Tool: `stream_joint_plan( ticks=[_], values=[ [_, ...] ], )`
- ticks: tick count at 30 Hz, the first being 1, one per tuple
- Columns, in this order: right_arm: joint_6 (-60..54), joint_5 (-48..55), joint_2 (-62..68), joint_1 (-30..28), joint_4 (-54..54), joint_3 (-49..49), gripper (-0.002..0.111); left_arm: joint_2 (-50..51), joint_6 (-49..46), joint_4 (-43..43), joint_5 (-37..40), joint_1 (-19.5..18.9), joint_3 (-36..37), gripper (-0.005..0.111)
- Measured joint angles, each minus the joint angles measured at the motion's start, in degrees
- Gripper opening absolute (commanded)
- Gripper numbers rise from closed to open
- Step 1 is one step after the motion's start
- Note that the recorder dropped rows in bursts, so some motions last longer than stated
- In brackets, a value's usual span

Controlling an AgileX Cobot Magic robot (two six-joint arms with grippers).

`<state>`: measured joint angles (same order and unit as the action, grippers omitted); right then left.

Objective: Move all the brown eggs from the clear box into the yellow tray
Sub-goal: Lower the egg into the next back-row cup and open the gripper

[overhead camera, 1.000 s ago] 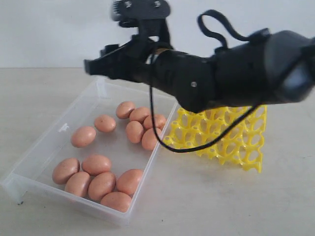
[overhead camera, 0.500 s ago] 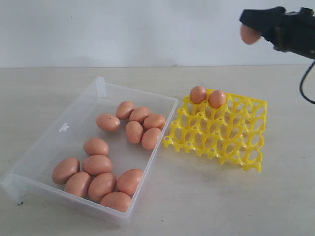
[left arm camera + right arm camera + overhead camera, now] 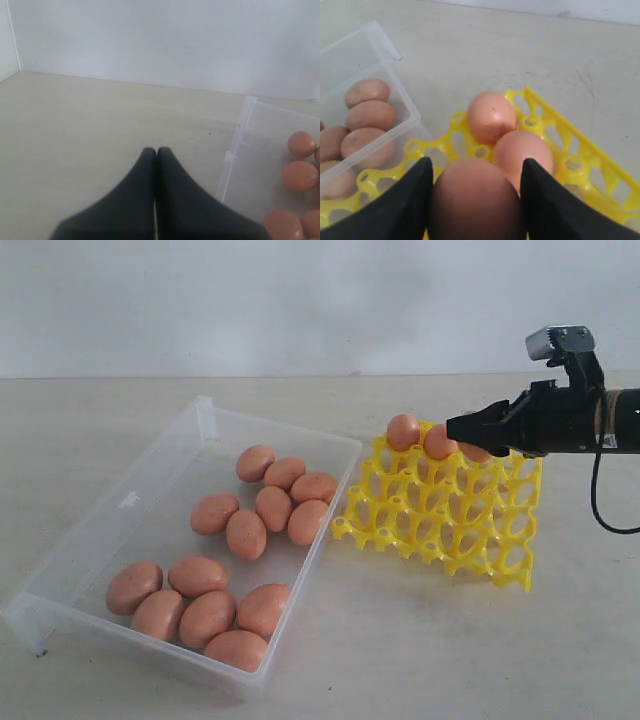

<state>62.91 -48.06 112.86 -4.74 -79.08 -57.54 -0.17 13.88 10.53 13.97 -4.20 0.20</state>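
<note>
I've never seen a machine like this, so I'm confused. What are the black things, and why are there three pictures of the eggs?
It is a robot with two arms. Each arm ends in a pincher called an end effector. One picture comes from a camera standing off to the side; the other two come from small cameras on the wrists, looking along the pincher. On the table lie a clear box with thirteen brown eggs and a yellow tray with two eggs in cups at one edge. The right end effector holds another egg between its black fingers, just above the tray beside those two. The left end effector is shut, holds nothing, and sits over the table next to the box.
</note>
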Motion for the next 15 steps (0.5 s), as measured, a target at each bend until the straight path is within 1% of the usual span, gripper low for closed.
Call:
stream_joint_plan(
  ticks=[5, 15],
  values=[
    [-13.63, 3.45, 1.35, 0.68, 12.62, 0.00, 0.000, 0.00, 0.00, 0.00, 0.00, 0.00, 0.00, -0.004],
    [-22.37, 2.79, 5.94, 0.68, 14.69, 0.15, 0.000, 0.00, 0.00, 0.00, 0.00, 0.00, 0.00, -0.004]
  ],
)
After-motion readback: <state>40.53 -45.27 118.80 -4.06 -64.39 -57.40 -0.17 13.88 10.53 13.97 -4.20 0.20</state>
